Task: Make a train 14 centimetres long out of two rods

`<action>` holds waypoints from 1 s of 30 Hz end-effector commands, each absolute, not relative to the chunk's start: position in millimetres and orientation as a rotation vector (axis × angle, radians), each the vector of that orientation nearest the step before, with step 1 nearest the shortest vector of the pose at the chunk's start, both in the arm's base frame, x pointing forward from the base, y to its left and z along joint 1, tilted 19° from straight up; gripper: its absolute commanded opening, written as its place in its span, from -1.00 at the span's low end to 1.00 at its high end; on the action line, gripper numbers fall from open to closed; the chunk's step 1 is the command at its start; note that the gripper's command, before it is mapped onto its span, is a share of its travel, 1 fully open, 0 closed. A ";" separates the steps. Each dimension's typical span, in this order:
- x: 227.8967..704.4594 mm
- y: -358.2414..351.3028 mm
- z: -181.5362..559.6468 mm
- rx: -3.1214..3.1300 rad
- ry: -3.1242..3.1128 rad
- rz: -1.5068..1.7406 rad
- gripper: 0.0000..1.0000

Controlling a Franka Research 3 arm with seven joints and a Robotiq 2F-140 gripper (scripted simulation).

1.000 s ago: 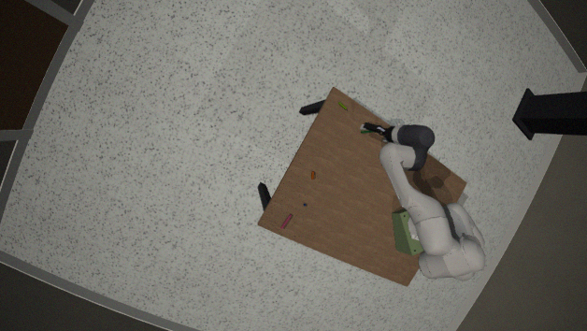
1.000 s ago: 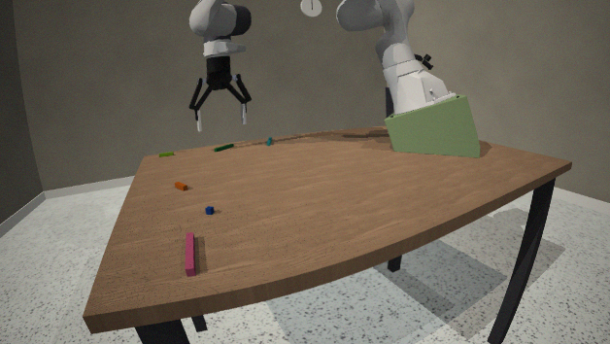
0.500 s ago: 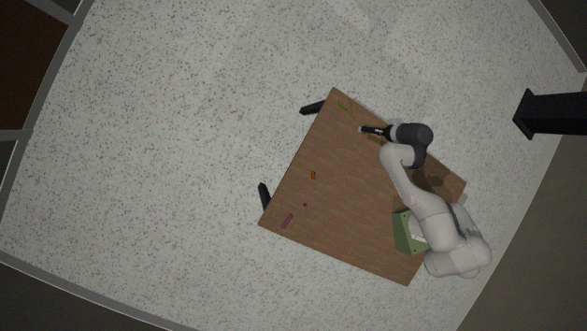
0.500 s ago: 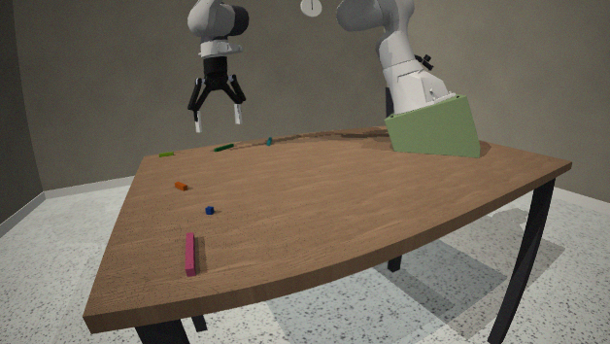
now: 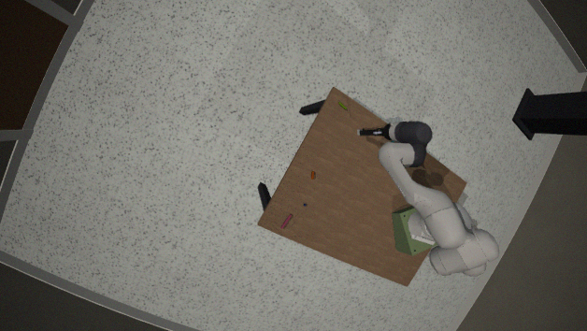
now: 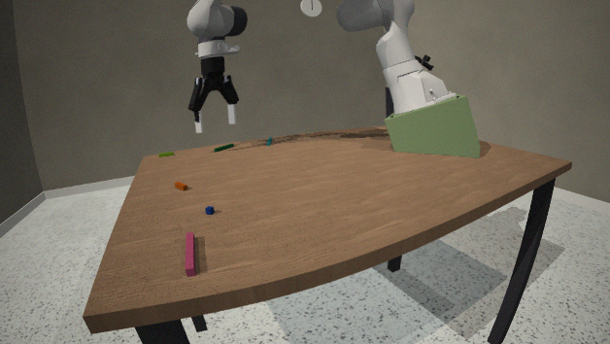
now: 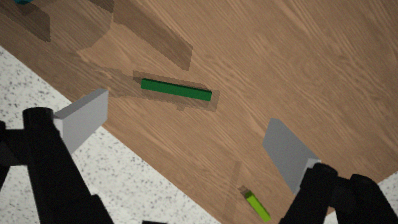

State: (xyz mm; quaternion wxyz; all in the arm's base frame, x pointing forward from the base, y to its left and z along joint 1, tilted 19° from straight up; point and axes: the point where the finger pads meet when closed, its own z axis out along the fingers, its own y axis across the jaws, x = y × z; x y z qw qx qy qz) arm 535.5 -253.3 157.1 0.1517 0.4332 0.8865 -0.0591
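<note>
My gripper (image 6: 214,123) hangs open and empty high above the far left part of the wooden table; it also shows in the top view (image 5: 362,133). In the wrist view the green rod (image 7: 176,90) lies flat between and below the open fingers, close to the table edge. The same green rod shows in the side view (image 6: 224,147). The lime rod (image 7: 257,206) (image 6: 166,154) lies near the far left corner. The turquoise rod (image 6: 269,139) lies to the right of the green one. The pink rod (image 6: 190,254) lies near the front left edge.
An orange rod (image 6: 181,186) and a small blue rod (image 6: 209,210) lie on the left half of the table. The arm's green base block (image 6: 432,127) stands at the back right. The table edge runs just under the gripper.
</note>
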 end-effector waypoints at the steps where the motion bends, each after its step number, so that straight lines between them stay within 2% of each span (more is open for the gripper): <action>1: 538.8 -257.5 160.3 1.025 2.634 -0.212 1.00; 30: 555.1 -261.0 165.5 0.301 2.850 -0.325 1.00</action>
